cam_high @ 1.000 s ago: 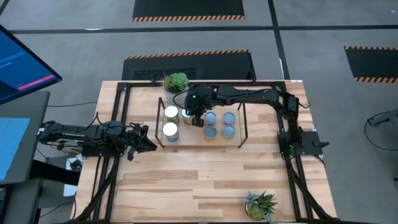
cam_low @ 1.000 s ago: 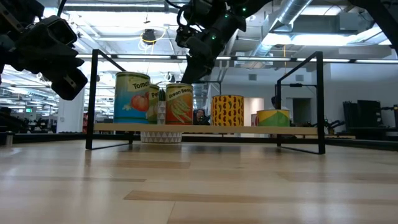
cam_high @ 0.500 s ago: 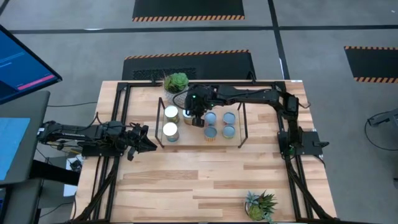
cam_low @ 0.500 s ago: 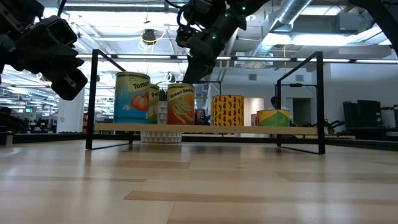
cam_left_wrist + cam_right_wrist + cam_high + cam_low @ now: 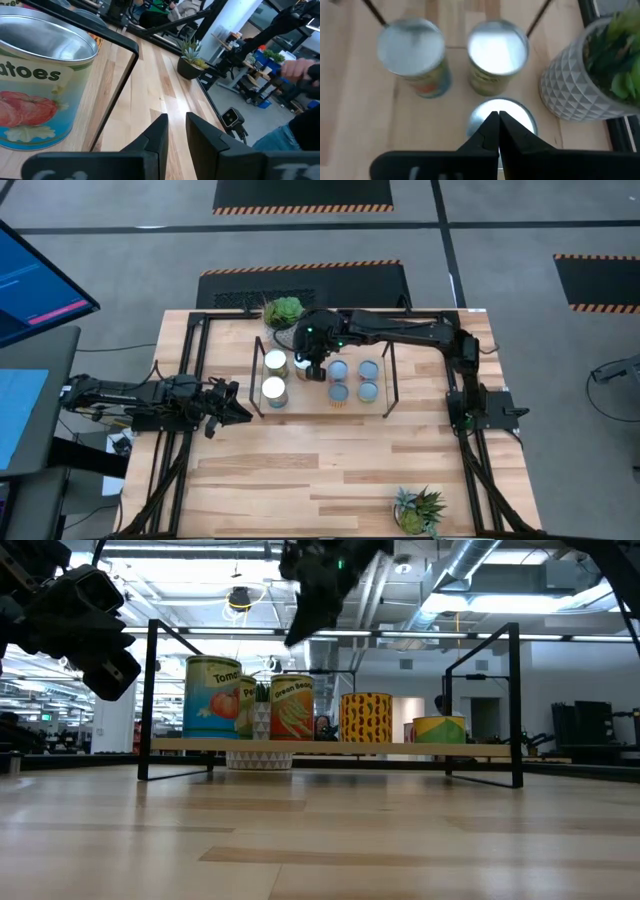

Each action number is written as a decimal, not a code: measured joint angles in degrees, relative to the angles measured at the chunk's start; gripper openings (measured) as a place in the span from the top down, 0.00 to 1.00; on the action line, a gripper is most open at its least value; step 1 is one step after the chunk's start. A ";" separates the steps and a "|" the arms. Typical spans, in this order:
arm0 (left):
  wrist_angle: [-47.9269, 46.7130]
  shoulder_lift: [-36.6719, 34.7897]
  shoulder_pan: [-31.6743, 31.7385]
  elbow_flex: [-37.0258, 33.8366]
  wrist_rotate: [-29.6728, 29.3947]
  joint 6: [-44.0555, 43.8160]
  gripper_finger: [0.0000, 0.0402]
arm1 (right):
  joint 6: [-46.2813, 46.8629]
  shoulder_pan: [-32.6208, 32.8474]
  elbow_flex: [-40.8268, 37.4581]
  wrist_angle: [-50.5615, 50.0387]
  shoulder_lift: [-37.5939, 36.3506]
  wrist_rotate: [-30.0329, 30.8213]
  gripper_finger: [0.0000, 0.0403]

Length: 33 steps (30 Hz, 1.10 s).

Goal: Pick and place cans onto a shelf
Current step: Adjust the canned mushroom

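Several cans stand upright on the shelf [image 5: 312, 398], a low wooden board with black wire ends; among them are a tomato can [image 5: 212, 697] and a green-bean can [image 5: 290, 707]. My right gripper [image 5: 497, 125] hangs shut above the green-bean can's shiny top [image 5: 517, 112], clear of it and higher than the shelf's frame [image 5: 292, 638]. My left gripper [image 5: 176, 131] waits at the table's left, off the shelf's left end. Its fingers stand a little apart with nothing between them, and the tomato can [image 5: 40, 75] is just ahead.
A white patterned pot with a succulent [image 5: 283, 312] stands just beyond the shelf's far left corner [image 5: 580, 85]. A spiky potted plant [image 5: 420, 510] sits near the table's front right. Bare wood lies between the shelf and the near edge. A person shows in the room [image 5: 300, 75].
My right gripper has risen straight up from just over the green-bean can to above the shelf's frame, staying shut. The cans stand as before.
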 joint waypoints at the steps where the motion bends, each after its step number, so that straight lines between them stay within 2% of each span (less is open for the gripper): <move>1: 0.00 0.00 0.00 0.00 -0.01 -0.01 0.86 | 0.28 0.39 1.85 -1.68 0.00 0.00 0.94; 6: 0.00 0.00 0.00 0.00 0.01 -0.72 0.86 | 3.21 2.66 11.38 -13.14 -0.07 0.26 0.95; 8: 0.00 -0.02 0.00 -0.02 0.01 -0.74 0.86 | 5.17 3.70 13.49 -17.73 -0.11 2.27 0.96; 12: 0.00 0.00 -0.01 -0.02 0.01 -0.89 0.86 | 12.27 5.67 14.25 -27.93 -0.15 7.07 0.96; 16: 0.00 0.00 0.00 -0.02 0.07 -0.92 0.86 | 15.03 7.66 13.74 -34.20 -0.16 7.84 0.95; 20: 0.03 -0.01 0.00 -0.02 0.91 -1.88 0.86 | 16.55 10.12 10.22 -34.96 -0.07 8.19 0.94; 27: 0.24 0.03 -0.02 -0.02 3.06 -2.90 0.86 | 21.93 11.92 2.47 -39.49 -4.28 15.49 0.97; 30: 0.24 -0.09 -0.02 -0.02 3.12 -2.93 0.86 | 24.36 11.86 -4.11 -38.09 -9.73 16.17 0.96; 33: 0.22 -0.04 -0.02 -0.02 3.13 -2.91 0.86 | 24.14 11.79 -13.63 -31.86 -16.98 16.41 0.95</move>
